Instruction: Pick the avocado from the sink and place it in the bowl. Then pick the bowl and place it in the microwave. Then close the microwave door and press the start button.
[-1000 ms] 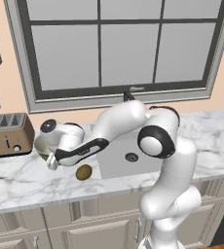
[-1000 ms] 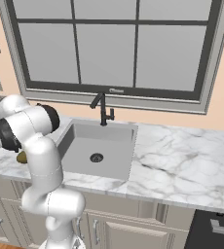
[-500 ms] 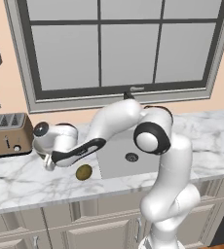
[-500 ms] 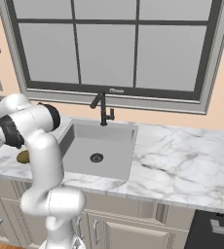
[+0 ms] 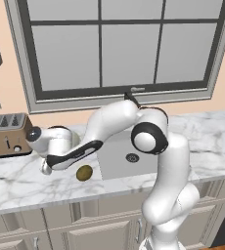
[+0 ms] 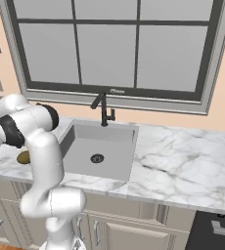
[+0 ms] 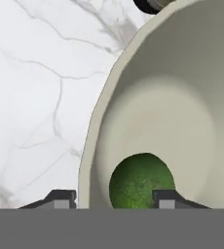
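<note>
Marble counter (image 5: 16,183) left of the sink (image 5: 115,161) carries a toaster (image 5: 6,134) and an olive-brown fruit (image 5: 84,172), with the arm's hand beside them. Grey sink (image 6: 97,149) again in the right base view. Close up, the gripper (image 7: 113,198) straddles the bowl (image 7: 182,97) rim; whether it pinches, I cannot tell. The avocado (image 7: 140,180) lies inside the bowl.

Desk (image 5: 16,180): white marble, grey-veined, running under the window.

A sink (image 6: 97,146) sat recessed in the desk, round dark drain at its floor, black faucet (image 6: 103,108) at its back rim. Left of the sink, an olive-brown oval fruit (image 5: 84,172) lay on the marble near the front edge. A toaster (image 5: 6,134) stood at far left against the wall. The bowl (image 7: 182,97) rested on the marble.
</note>
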Controlling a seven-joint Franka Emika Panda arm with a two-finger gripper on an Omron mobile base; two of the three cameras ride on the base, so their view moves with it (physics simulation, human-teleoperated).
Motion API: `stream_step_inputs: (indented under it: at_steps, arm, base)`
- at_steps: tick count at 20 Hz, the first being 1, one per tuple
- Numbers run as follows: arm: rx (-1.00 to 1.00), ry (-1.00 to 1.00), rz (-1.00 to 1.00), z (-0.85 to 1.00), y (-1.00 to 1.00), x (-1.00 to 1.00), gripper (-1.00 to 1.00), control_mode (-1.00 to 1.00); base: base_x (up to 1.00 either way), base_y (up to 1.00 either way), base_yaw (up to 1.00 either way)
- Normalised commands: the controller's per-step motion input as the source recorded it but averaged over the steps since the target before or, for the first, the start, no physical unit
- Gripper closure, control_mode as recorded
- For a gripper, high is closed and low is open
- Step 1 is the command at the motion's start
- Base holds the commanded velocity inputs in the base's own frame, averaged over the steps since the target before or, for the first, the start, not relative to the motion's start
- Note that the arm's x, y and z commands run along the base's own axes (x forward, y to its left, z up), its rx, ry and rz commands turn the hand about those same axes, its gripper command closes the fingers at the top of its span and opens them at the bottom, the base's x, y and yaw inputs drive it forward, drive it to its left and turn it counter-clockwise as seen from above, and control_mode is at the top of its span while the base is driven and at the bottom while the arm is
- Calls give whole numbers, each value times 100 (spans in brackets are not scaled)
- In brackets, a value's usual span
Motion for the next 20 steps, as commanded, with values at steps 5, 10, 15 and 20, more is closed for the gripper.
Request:
stream_step_inputs:
  at_steps: [5, 10, 15, 20]
  arm:
    - [0, 0, 0, -7, -24, 2, 100, -100]
    - [2, 0, 0, 0, -43, 0, 100, -100]
    - [8, -1, 1, 44, -42, -16, 100, -100]
    - [13, -1, 1, 90, -42, -52, 100, -100]
  base:
    - [0, 0, 0]
    - [0, 0, 0]
    - [0, 0, 0]
    - [0, 0, 0]
